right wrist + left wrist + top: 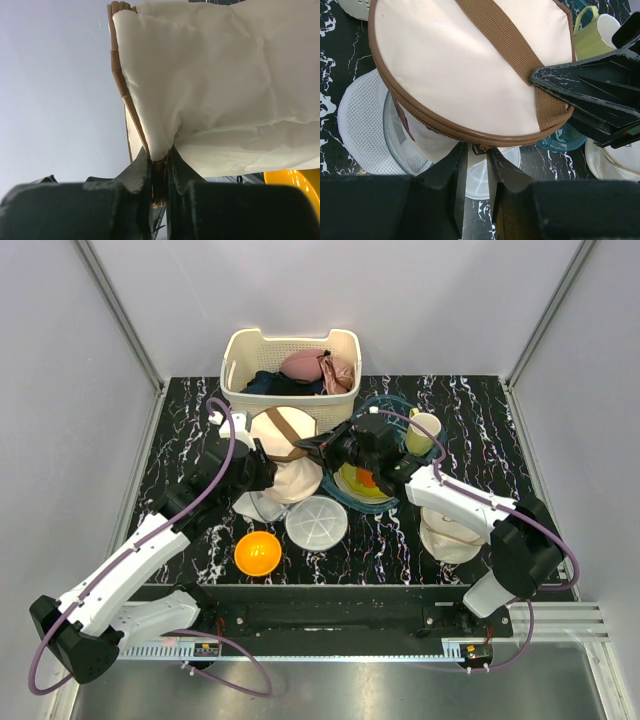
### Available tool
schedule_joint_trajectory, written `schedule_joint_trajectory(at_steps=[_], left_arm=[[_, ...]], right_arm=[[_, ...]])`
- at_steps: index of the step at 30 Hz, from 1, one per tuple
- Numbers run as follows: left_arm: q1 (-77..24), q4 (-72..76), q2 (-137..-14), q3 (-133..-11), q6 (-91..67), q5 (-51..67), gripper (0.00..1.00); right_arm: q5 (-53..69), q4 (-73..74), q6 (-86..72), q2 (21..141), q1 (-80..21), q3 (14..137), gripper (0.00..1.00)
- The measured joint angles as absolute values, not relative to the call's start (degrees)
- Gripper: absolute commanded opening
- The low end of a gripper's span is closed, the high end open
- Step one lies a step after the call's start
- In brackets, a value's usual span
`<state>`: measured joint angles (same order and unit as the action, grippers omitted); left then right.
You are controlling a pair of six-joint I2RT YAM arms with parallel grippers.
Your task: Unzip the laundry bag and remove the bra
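A black desk [180,440] veined with white sits between plain grey walls. A cream slatted basket [245,350] of clothes stands at its far edge. Just in front of the basket, near the desk's middle, the laundry bag [283,430] is held between the two arms with its round cream face turned upward and a brown strap [495,35] running across it.

The left hand [476,155] reaches the bag's near rim. Its fingers are drawn close together on the small zipper pull [479,148], which hangs from the brown zipper band [420,112]. The right hand [160,160] comes in from the other side, and its fingers are pinched shut on the bag's edge where the strap ends. In the right wrist view, creased cream fabric bulges just above them.

White mesh [360,130] shows under the bag in the left wrist view. A white mesh disc [316,522] lies nearer the arms, with an orange bowl [258,553] just to its left. To the right of the bag a green mug [423,432] stands beside a yellow bowl [355,485].
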<state>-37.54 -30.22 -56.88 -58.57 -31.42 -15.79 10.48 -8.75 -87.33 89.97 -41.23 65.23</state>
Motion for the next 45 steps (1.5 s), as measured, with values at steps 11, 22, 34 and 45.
schedule_joint_trajectory(at_steps=[11, 22, 34, 45], left_arm=[[-37.71, -30.06, -56.73, -58.61, -31.90, -17.43, 0.00], [-36.58, -34.30, -53.04, -58.89, -31.33, -19.27, 0.00], [-31.46, -33.28, -49.10, -57.41, -27.51, -5.48, 0.00], [-30.76, -30.81, -52.27, -55.31, -23.46, 4.25, 0.00]], right_arm=[[11.03, -10.90, -87.81, 90.65, -41.23, 64.75, 0.00], [17.04, -14.55, -86.78, 89.03, -39.77, 59.18, 0.00], [39.05, -14.15, -69.58, 78.74, -35.31, 50.28, 0.00], [47.22, 5.10, -46.98, 79.05, -31.94, 59.11, 0.36]])
